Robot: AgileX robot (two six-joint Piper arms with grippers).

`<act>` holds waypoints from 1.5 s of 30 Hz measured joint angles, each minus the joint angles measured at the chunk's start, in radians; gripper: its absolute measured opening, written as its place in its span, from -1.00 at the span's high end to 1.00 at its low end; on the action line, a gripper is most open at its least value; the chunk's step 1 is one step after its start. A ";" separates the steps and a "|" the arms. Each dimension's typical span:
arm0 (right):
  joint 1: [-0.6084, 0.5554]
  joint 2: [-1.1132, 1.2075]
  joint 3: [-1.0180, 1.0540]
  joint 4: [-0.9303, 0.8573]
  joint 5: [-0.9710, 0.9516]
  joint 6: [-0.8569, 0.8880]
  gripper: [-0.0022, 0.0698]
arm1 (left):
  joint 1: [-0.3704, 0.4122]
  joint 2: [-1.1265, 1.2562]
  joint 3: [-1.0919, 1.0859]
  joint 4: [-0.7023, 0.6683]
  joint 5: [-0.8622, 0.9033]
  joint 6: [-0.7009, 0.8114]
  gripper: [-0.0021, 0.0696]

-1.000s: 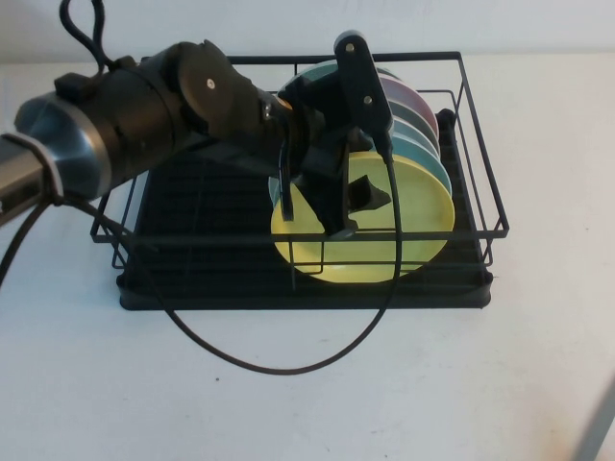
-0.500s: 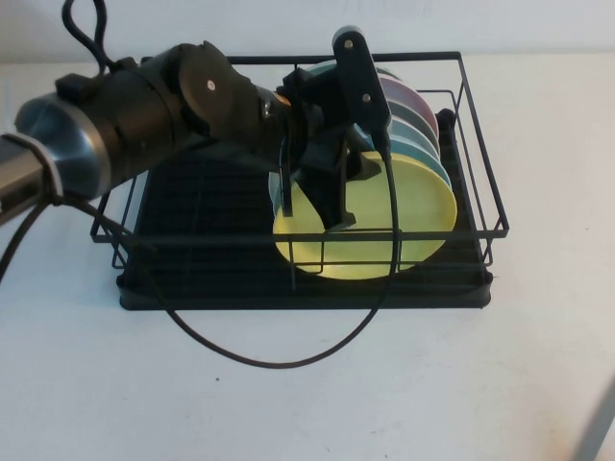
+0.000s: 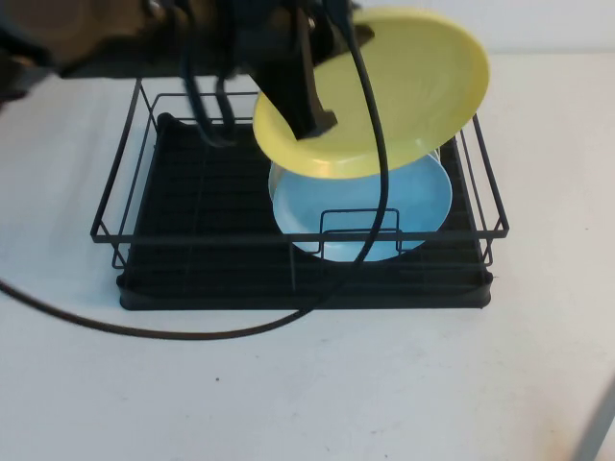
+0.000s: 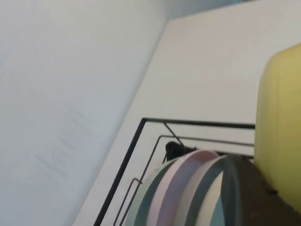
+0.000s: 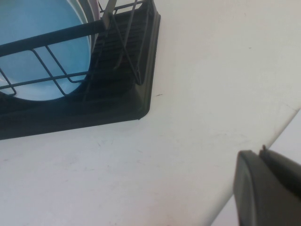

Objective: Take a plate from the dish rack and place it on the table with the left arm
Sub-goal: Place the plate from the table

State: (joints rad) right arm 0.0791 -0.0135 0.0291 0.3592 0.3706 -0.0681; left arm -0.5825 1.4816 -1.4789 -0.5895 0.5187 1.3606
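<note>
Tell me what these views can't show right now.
- Left pincer: high view, the arm covers its hold on the plate; wrist view shows only the plate's edge.
- Right pincer: wrist view, cut off at the corner.
- Plates behind the blue plate: high view, hidden by the lifted plate.

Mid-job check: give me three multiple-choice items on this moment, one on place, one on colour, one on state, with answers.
1. Where is the yellow plate?
A. flat on the table
B. lifted above the rack
C. standing in the rack

2. What colour is the front plate left in the rack?
A. light blue
B. red
C. black

3. What is the left gripper doing?
A. hanging open and empty
B. gripping the yellow plate
C. resting on the table

Answers: 1 B, its rim clears the top wires. 2 A, the blue plate faces front. 3 B, its fingers clamp the plate's rim. The right gripper sits off to the rack's right, above the table.
</note>
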 joint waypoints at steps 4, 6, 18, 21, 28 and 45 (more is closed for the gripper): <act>0.000 0.000 0.000 0.000 0.000 0.000 0.99 | 0.000 -0.110 0.000 -0.022 0.099 -0.205 0.74; 0.000 0.000 0.000 0.000 0.000 0.000 0.99 | 0.000 -0.153 -0.002 -0.018 0.182 -0.329 0.74; 0.000 0.000 0.000 0.000 0.000 0.000 0.99 | 0.000 -0.225 0.245 -0.090 0.416 -0.856 0.74; 0.000 0.000 0.000 0.000 0.000 0.000 0.99 | 0.000 -0.277 0.394 -0.140 0.325 -0.866 0.74; 0.000 0.000 0.000 0.000 0.000 0.000 0.99 | 0.055 -0.324 0.783 -0.456 0.123 -0.780 0.74; 0.000 0.000 0.000 0.000 0.000 0.000 0.99 | 0.308 -0.219 1.074 -1.077 -0.005 -0.239 0.74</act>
State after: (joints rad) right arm 0.0791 -0.0135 0.0291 0.3592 0.3706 -0.0681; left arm -0.2747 1.2625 -0.4049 -1.6666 0.5135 1.1220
